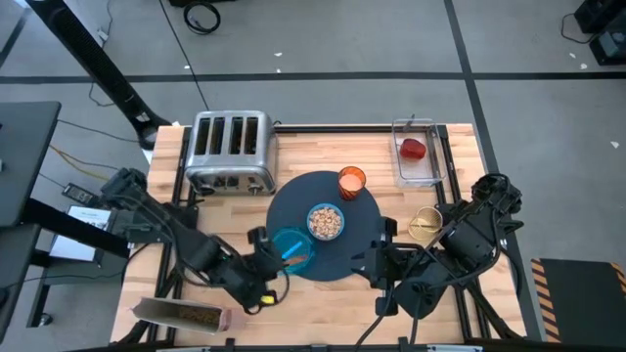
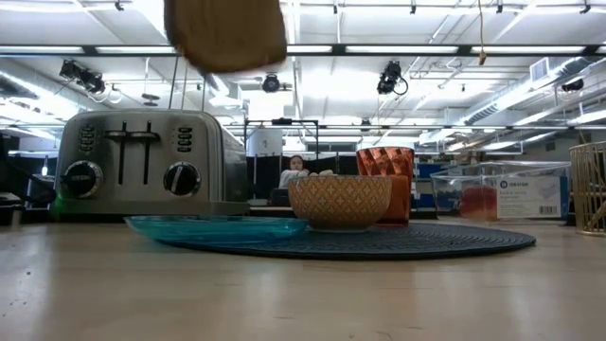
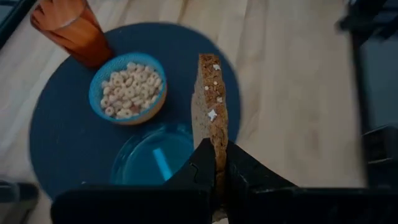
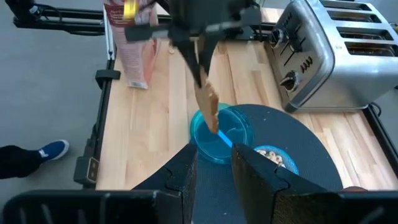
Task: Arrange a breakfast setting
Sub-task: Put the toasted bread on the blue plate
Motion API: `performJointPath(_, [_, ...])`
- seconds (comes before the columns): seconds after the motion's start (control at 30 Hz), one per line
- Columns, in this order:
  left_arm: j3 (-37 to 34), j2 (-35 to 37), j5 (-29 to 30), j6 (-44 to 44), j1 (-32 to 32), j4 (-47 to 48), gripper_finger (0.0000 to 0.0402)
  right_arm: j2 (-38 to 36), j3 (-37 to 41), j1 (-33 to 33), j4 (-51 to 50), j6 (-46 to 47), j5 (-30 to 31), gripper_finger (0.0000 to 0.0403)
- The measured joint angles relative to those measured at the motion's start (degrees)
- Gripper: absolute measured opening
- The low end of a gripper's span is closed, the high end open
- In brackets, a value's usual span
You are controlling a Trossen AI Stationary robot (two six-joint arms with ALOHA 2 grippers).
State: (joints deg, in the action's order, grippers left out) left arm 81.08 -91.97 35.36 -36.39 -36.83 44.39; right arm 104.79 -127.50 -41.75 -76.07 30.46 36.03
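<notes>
A dark-blue round mat point(image 1: 344, 252) lies on the wooden table. On it stand a blue bowl of cereal point(image 1: 326, 222), an orange cup point(image 1: 352, 181) and a teal plate point(image 3: 149, 163). My left gripper point(image 3: 216, 167) is shut on a toast slice point(image 3: 211, 106) that hangs above the plate and near the mat's left edge. My right gripper point(image 4: 212, 168) hovers open over the mat's near right side with nothing between its fingers. A red fruit point(image 1: 414, 149) lies in a clear box at the far right. My left gripper pinches the toast slice's two flat faces between its two fingers, at the slice's upper end point(image 3: 216, 158). The fingers point(image 4: 200, 62) slant down from the table's left. The slice hangs below them, edge-on and tilted, clear of the teal plate.
A steel toaster point(image 1: 230, 152) stands at the far left of the table. A cereal bag stands at the near left edge. A gold wire basket point(image 1: 425, 223) stands right of the mat, and the clear box point(image 1: 419, 154) behind it.
</notes>
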Motion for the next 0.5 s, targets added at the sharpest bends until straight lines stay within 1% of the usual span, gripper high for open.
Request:
performJointPath(0.2, [0.0,-6.7,3.0,1.5,0.0,2.0,0.0014,0.0,0.0,-1.2,0.1,0.0,0.6,0.0107])
performJointPath(0.3, [0.0,-9.6,5.4,3.6,0.3,2.1,0.0014,0.0,0.0,-2.1,0.1,0.7,1.2,0.0107])
performJointPath(0.5, [0.0,-14.3,6.7,6.6,0.7,4.8,0.0013,0.1,3.5,-4.2,0.6,4.6,2.9,0.0107])
